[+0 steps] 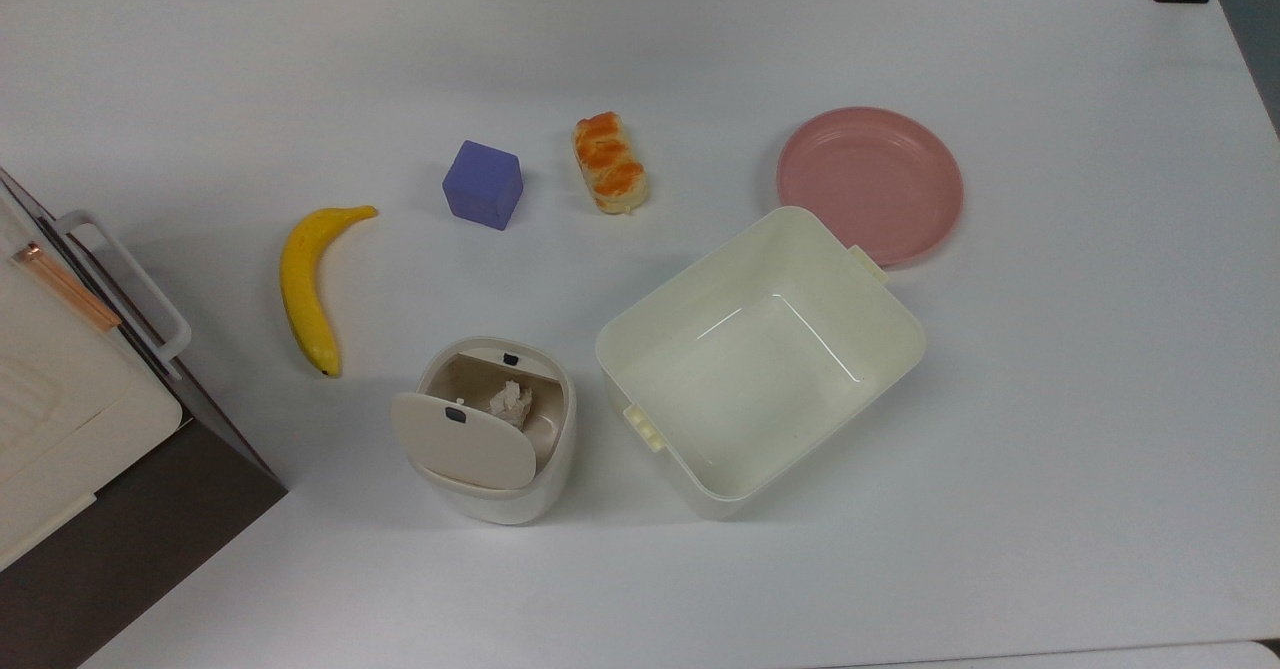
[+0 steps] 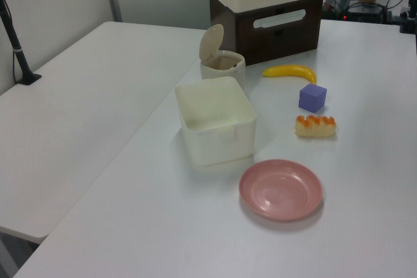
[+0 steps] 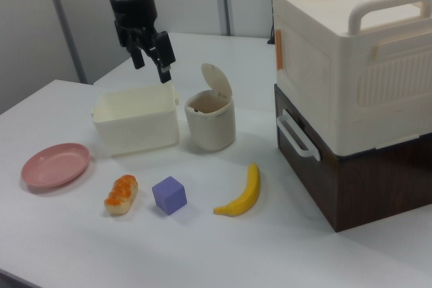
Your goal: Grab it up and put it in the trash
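Note:
The crumpled off-white paper ball (image 1: 513, 404) lies inside the trash (image 1: 500, 507), a small rounded cream bin with its oval flip lid (image 1: 465, 441) standing open. The same bin (image 2: 225, 69) sits near the brown cabinet in the left view. In the right view, my gripper (image 3: 152, 71) hangs in the air above the cream tub (image 3: 135, 126), up and to the right view's left of the bin (image 3: 210, 126). Its fingers are spread open and hold nothing.
A large open cream tub (image 1: 700, 289) stands beside the bin. A banana (image 1: 300, 294), a purple cube (image 1: 483, 184), an orange-glazed bread roll (image 1: 609, 162) and a pink plate (image 1: 870, 184) lie around them. A cream box on a brown cabinet (image 3: 351, 166) stands at the table's edge.

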### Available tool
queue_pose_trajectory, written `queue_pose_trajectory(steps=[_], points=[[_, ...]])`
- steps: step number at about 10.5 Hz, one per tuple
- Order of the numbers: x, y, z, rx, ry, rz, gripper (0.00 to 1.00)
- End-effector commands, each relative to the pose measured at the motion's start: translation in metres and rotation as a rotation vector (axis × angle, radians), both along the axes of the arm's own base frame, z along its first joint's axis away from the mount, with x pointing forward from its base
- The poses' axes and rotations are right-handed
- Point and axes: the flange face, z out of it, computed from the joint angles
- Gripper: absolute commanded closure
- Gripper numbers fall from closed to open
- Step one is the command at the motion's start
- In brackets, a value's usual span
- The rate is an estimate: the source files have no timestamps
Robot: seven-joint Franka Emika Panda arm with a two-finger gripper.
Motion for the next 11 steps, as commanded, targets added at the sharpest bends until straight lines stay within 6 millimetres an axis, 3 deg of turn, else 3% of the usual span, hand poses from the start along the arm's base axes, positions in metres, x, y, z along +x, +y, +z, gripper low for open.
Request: queue_pose_trajectory(steps=[1, 11], points=[[0.0009, 0.0406, -0.0010, 0.000, -0.010, 0.104, 0.00], [0.0032, 0.0429, -0.0080, 0.015, 0.000, 0.177, 0.00]])
